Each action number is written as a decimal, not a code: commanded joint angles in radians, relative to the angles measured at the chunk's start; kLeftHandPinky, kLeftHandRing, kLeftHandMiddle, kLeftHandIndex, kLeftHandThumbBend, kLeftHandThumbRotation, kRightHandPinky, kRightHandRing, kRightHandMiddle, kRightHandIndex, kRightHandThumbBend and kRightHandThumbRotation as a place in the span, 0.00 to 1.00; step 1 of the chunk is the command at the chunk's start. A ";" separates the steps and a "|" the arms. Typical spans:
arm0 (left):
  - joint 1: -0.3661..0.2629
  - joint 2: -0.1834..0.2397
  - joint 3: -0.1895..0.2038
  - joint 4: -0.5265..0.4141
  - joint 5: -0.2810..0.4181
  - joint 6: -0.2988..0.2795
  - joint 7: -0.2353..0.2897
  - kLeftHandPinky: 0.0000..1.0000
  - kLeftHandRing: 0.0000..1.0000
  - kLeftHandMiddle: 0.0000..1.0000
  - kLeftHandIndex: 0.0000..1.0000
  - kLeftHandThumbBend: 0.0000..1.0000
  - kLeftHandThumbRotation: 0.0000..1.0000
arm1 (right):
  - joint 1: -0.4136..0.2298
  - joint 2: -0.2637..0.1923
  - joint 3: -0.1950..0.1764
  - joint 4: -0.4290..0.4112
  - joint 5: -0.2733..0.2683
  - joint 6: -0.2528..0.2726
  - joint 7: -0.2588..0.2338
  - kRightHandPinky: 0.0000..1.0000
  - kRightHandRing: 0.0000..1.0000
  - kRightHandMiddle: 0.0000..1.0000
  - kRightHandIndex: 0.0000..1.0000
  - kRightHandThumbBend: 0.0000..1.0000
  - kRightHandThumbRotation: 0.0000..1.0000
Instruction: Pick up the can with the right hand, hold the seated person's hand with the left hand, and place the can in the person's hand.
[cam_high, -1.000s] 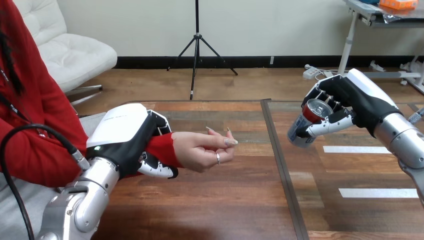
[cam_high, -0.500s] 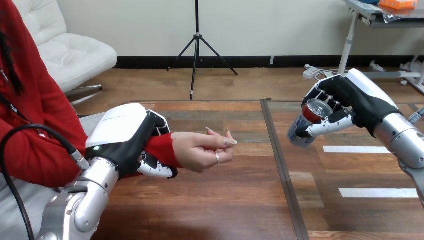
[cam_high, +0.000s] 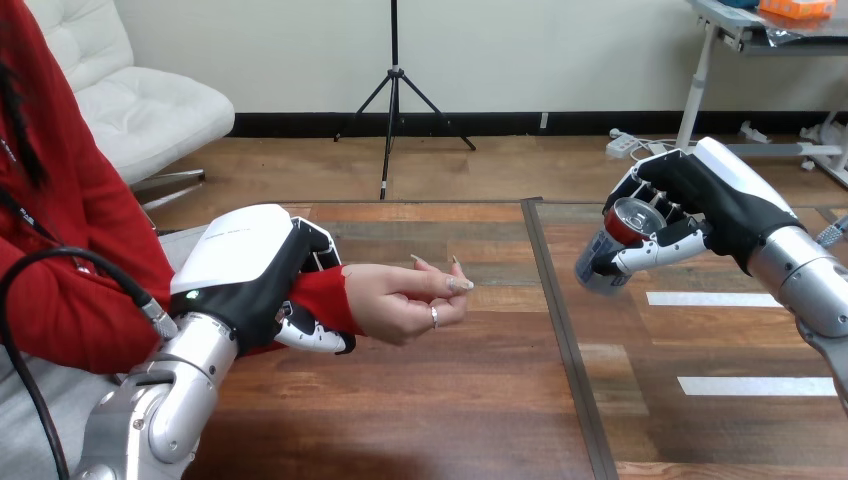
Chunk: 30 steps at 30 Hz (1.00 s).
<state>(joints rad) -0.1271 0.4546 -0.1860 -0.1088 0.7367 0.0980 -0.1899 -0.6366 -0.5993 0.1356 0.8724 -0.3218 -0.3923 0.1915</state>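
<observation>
Almost nothing has moved over the last second: both arms hold their poses. Nearest, at 8 o'clock, the left hand (cam_high: 250, 270) is clasped round the person's wrist (cam_high: 322, 297), with the person's hand (cam_high: 405, 298) reaching toward 3 o'clock, palm not yet opened, above the worktop (cam_high: 450, 400). Farther off, at 2 o'clock, the right hand (cam_high: 700, 205) grips the can (cam_high: 610, 245) — tilted, lifted, well apart from the person's hand. The carry across, I judge, has yet to begin.
</observation>
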 joint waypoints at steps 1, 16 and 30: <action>-0.052 -0.002 0.013 -0.046 -0.003 -0.003 0.015 0.32 0.39 0.43 0.41 0.79 0.00 | -0.080 -0.029 -0.038 -0.018 0.019 -0.014 -0.019 0.35 0.37 0.43 0.48 0.75 0.00; -0.051 -0.001 0.013 -0.044 -0.004 -0.006 0.020 0.34 0.40 0.43 0.42 0.77 0.00 | -0.081 -0.025 -0.038 -0.019 0.020 -0.010 -0.017 0.35 0.37 0.43 0.48 0.74 0.00; -0.050 -0.004 0.014 -0.042 -0.009 -0.012 0.023 0.35 0.41 0.45 0.43 0.76 0.00 | -0.082 -0.017 -0.034 -0.030 0.015 -0.003 -0.022 0.35 0.38 0.43 0.47 0.74 0.00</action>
<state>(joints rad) -0.1270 0.4544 -0.1860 -0.1113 0.7325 0.0946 -0.1890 -0.6366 -0.5992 0.1356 0.8724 -0.3217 -0.3919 0.1915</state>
